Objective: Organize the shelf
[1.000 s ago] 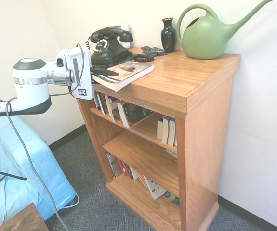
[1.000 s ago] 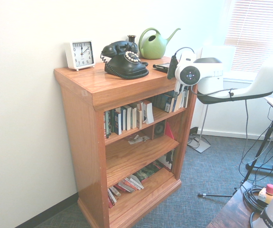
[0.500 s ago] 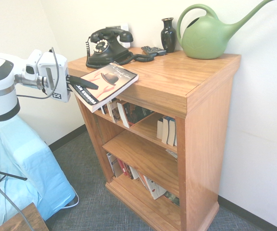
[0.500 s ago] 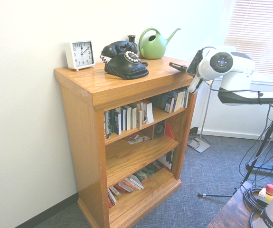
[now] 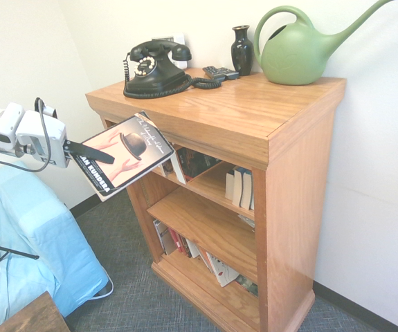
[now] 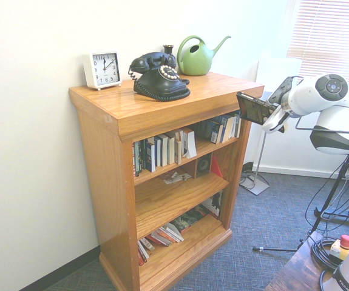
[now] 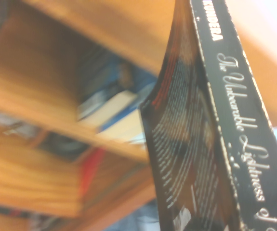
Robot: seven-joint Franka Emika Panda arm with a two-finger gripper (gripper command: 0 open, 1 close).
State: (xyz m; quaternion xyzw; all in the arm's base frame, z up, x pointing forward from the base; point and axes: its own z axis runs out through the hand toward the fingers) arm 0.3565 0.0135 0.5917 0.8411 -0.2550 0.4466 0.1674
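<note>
We see the shelf [image 5: 275, 138], warm orange-brown wood with a thick overhanging top and three open tiers, two of them with books, standing against the white wall. Our gripper [image 5: 81, 149] pinches a black paperback [image 5: 121, 155] whose spine reads "The Unbearable Lightness of" and "KUNDERA". Half a second ago the book overlapped the top's edge; now it hangs clear, beside the shelf's front corner.

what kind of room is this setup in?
Likely a study or office corner: a wooden shelf stocked with books, a rotary phone and clock on top, low-pile carpet, window blinds.
</note>
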